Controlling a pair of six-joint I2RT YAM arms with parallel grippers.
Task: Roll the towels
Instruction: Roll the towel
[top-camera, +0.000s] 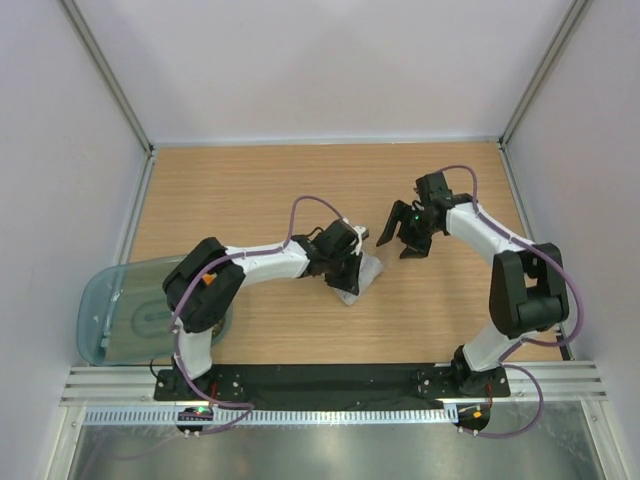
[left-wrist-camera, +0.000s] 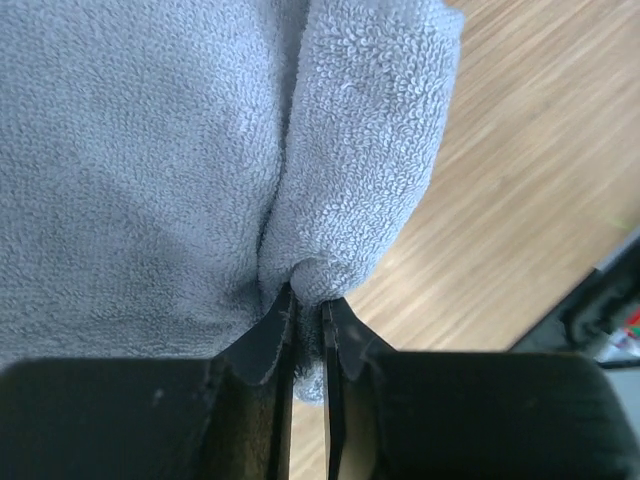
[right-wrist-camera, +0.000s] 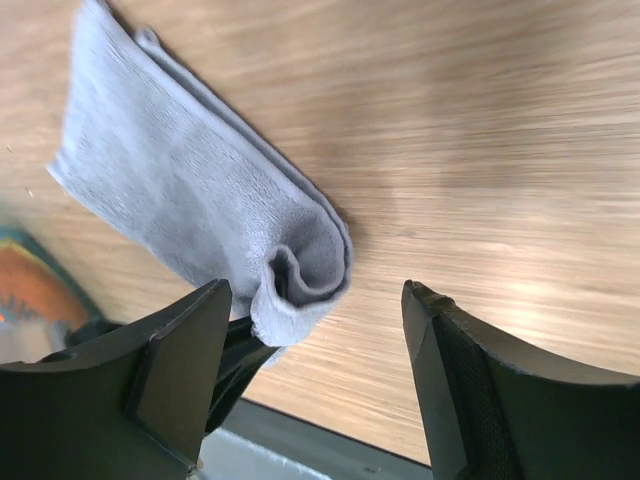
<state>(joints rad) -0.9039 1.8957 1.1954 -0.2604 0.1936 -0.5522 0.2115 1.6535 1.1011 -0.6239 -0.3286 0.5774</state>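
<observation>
A: Grey towel (right-wrist-camera: 190, 190), where?
B: Mid-table (top-camera: 250, 190), folded into a long strip, 1 end curled over.
A: Left gripper (left-wrist-camera: 308, 300)?
B: 2 fingers (left-wrist-camera: 268, 335) almost shut, pinching the curled end's fold.
A: Right gripper (top-camera: 404, 240)?
B: Spread wide, nothing between, hovering just beside the strip, not touching.
A: Hard to see?
B: From above, mostly covered by the left gripper. Orange patch (right-wrist-camera: 30, 285) cut off at right wrist frame edge, too blurred to name. Teal tub (top-camera: 100, 300) at left table edge, partly behind left arm (top-camera: 205, 285).
</observation>
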